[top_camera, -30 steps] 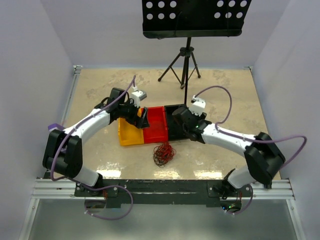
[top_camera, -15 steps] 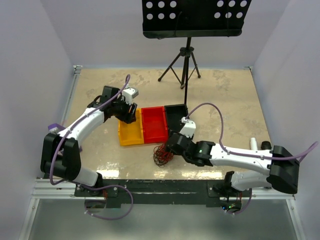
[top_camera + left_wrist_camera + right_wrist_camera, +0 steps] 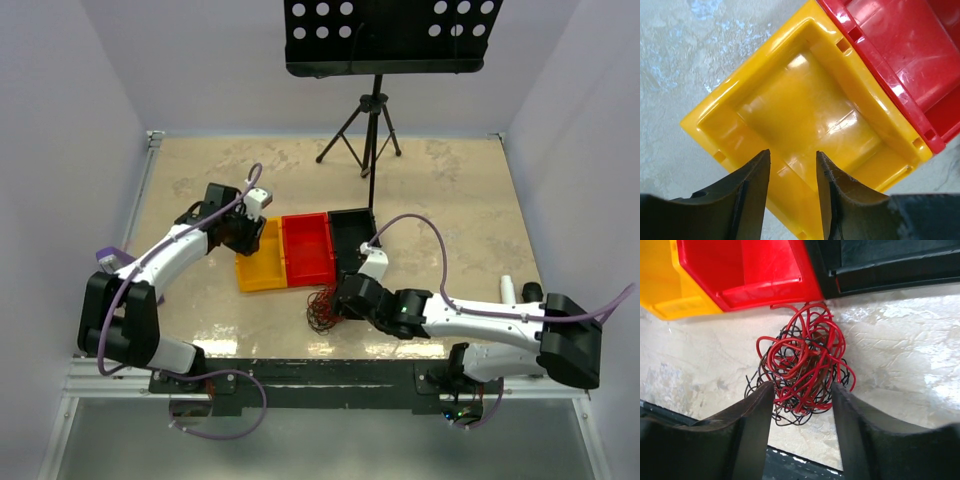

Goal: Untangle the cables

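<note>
The cables (image 3: 322,308) (image 3: 802,372) are a fist-sized knot of thin red and black wires lying on the table, just in front of the red bin (image 3: 308,250). My right gripper (image 3: 340,300) (image 3: 802,387) is low over the knot and open. One finger stands on each side of the knot's near half, and the left finger brushes some black loops. My left gripper (image 3: 243,235) (image 3: 793,154) hovers open over the left wall of the yellow bin (image 3: 262,268) (image 3: 800,115), with nothing between its fingers.
Yellow, red and black bins (image 3: 350,238) stand side by side mid-table; the red bin (image 3: 750,270) and black bin (image 3: 880,260) lie just beyond the knot. A music stand's tripod (image 3: 368,120) stands at the back. The dark front rail (image 3: 320,372) runs close in front of the knot.
My right arm swung from over the black bin down to the knot, its jaws narrowing. My left gripper drew back left to the yellow bin, its jaws narrowing too.
</note>
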Robot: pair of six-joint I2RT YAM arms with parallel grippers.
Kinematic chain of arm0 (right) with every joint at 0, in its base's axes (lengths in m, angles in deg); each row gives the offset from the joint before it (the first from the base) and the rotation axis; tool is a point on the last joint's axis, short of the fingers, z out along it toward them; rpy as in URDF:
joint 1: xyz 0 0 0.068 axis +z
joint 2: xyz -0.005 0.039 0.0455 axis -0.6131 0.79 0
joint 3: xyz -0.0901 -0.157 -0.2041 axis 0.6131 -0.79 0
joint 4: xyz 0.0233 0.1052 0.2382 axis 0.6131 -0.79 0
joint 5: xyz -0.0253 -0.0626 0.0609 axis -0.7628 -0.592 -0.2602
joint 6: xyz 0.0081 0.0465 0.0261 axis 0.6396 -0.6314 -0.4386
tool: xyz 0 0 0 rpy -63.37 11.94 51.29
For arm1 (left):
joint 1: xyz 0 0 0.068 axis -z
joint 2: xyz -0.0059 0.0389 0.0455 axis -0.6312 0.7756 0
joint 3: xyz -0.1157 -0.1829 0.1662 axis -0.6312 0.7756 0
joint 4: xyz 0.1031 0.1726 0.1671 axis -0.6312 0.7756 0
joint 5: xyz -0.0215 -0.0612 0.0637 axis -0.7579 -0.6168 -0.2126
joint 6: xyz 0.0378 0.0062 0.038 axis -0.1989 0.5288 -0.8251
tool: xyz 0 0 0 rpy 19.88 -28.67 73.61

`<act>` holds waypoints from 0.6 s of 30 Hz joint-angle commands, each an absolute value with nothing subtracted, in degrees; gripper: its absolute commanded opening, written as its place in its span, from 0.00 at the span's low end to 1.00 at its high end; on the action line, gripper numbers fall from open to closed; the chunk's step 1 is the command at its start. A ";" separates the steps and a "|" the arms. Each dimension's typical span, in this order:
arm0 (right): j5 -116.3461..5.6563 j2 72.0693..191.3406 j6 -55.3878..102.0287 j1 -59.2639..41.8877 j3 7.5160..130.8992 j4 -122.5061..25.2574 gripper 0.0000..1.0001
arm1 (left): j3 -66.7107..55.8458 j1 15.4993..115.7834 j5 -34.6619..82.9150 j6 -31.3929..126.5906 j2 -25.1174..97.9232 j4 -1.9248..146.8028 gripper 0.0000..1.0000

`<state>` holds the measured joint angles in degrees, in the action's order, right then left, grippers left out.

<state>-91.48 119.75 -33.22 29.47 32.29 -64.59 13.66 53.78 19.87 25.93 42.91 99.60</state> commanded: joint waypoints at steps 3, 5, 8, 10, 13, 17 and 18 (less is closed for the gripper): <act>-88.65 121.55 -32.79 30.12 29.70 -58.14 0.41 | 10.76 53.64 24.39 25.65 48.17 95.11 0.44; -88.65 121.46 -33.23 30.21 29.43 -57.70 0.33 | 9.26 53.64 24.13 25.82 49.06 95.02 0.44; -88.74 120.50 -33.58 30.30 29.26 -58.05 0.21 | 8.03 53.73 22.81 25.91 48.72 96.42 0.44; -88.82 119.45 -32.89 30.56 29.17 -58.14 0.12 | 7.85 53.73 21.67 26.00 46.96 97.82 0.52; -88.91 115.94 -30.08 31.09 28.47 -56.30 0.00 | 6.97 53.73 19.65 25.30 43.27 101.08 0.78; -88.30 110.05 -24.37 31.62 27.06 -52.87 0.00 | 3.99 53.73 14.13 22.23 37.65 107.31 1.00; -87.95 108.73 -23.23 31.71 26.89 -52.25 0.00 | 2.85 53.73 11.15 21.44 36.94 109.24 1.00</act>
<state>-88.68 114.00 -29.06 31.05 27.77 -57.64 8.72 53.84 19.57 24.86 42.99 102.75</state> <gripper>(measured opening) 0.019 0.992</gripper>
